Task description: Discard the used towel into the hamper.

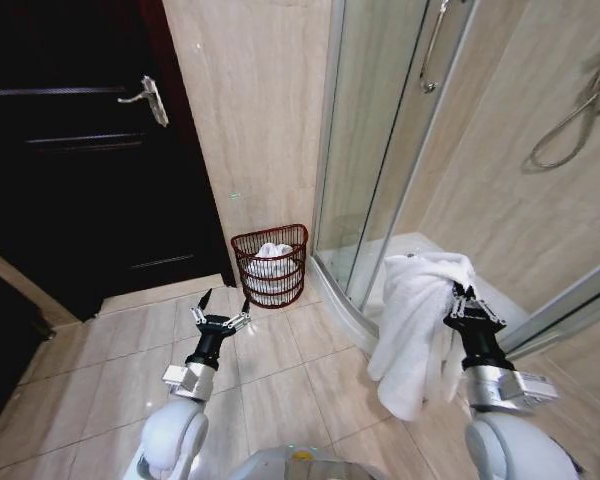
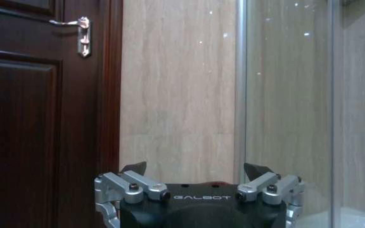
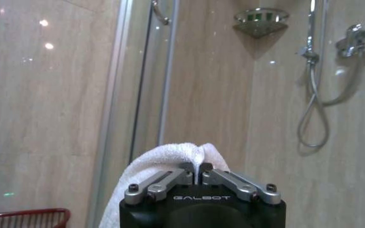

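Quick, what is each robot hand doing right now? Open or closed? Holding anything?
Left gripper: open, holding nothing, well above the floor tiles near the hamper.
Right gripper: closed on the white towel, held up beside the shower.

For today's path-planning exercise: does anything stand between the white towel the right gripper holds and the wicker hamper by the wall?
Nothing visible does. The right gripper holds the white towel up beside the shower enclosure; only bare tiled floor lies between it and the hamper, which already holds white cloth. The open left gripper hovers off to the side.
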Motion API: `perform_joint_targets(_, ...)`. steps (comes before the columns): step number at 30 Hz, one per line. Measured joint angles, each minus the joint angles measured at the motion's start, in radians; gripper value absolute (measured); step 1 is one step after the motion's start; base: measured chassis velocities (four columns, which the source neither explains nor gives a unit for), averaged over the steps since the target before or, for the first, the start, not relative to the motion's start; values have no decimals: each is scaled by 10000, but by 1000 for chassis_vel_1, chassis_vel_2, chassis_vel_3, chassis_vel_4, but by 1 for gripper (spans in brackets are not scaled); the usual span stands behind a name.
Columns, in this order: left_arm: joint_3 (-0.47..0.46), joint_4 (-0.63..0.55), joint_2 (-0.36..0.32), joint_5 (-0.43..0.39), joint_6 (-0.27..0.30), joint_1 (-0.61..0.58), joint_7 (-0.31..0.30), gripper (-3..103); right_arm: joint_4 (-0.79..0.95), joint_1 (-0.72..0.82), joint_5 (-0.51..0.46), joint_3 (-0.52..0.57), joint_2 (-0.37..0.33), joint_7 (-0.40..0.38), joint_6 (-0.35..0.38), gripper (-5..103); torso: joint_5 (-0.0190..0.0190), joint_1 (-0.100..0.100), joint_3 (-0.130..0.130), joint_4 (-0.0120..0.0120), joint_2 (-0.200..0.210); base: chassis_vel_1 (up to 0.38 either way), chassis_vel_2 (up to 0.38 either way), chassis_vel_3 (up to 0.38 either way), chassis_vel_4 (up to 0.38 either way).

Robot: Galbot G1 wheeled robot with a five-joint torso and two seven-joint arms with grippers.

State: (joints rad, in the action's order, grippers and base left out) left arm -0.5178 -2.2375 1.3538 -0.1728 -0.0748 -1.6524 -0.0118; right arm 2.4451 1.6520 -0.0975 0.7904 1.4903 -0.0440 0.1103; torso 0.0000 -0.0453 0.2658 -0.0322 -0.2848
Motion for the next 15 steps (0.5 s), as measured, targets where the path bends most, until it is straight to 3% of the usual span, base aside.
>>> perform_joint_targets(15, 50, 271, -54, -171, 30, 200, 19, 100, -244, -371, 167, -143, -11, 35, 86, 3, 0, 60, -121, 4, 177, 67, 66, 75, 78)
